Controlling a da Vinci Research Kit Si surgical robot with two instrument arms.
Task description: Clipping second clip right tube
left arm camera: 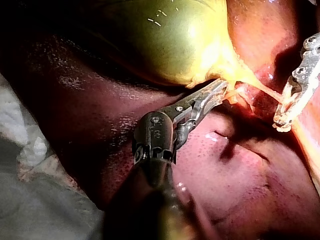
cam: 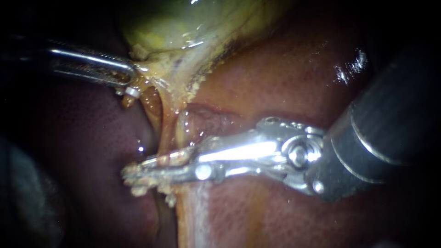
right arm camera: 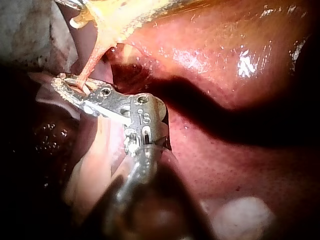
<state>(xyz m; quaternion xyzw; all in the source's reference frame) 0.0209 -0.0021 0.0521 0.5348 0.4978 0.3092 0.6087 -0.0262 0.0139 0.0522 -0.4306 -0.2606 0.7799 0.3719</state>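
A surgical practice bench — a bare liver is lying beside crumpled pale cloth, the left instrument and right instrument reaching in by the liver's gallbladder.

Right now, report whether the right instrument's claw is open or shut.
Shut on the tube: the right instrument has its claw touching it from both sides.

Gallbladder is yellow-green, liver red, right instrument silver.

Entering from left with left instrument, clamping gallbladder edge in its jaws. Entering from right with right instrument, wrist bent, jaws levelled leftward, pinching tube from both sides.
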